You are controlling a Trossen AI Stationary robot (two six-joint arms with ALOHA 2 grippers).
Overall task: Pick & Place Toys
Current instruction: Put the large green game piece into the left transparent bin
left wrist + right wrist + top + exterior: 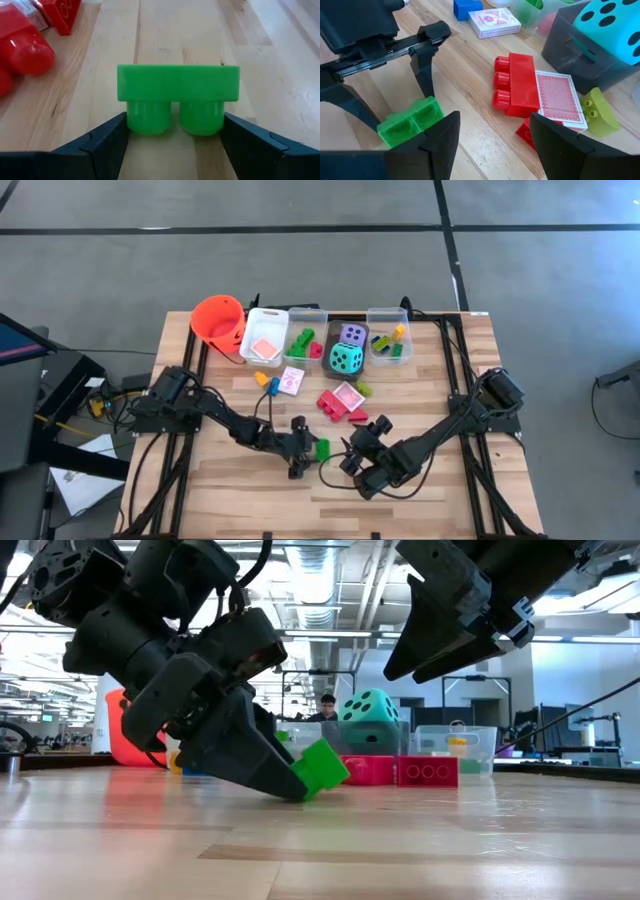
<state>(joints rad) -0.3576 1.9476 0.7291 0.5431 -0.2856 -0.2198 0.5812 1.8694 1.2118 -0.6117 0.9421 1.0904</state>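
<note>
Progress: partway, by the look of it. Far row of bins (266, 315) already holds toys: a card in the white one, green bricks next door, teal die (346, 360) and purple die (352, 333) in the dark bin, mixed bricks in the far-right clear one.
Left to do: plenty still loose mid-table, i.e. red brick (331, 402), a card (347, 395) on it, a card (291, 381) further left, blue and yellow bits beside it, a lime piece (363, 388) to the right.
Orange bucket (218, 320): far left of the bin row, upright, nothing seen in it.
Current target: green brick (178, 97), near-centre of the table (430, 490), studs side-on to the left wrist cam.
Left gripper (308, 452): low on the wood, fingers wide, one each side of the green brick and touching or nearly so. Brick looks tipped up on an edge in the low view, so prob. gripped or just being pinched; can't call it lifted.
Right gripper (352, 454): just right of the brick, raised off the table, fingers parted approx. halfway, holding nothing. Its cam looks over the green brick and left fingers (422, 70).
Next, my guess: lift the brick clear, carry it far to the green-brick bin.
</note>
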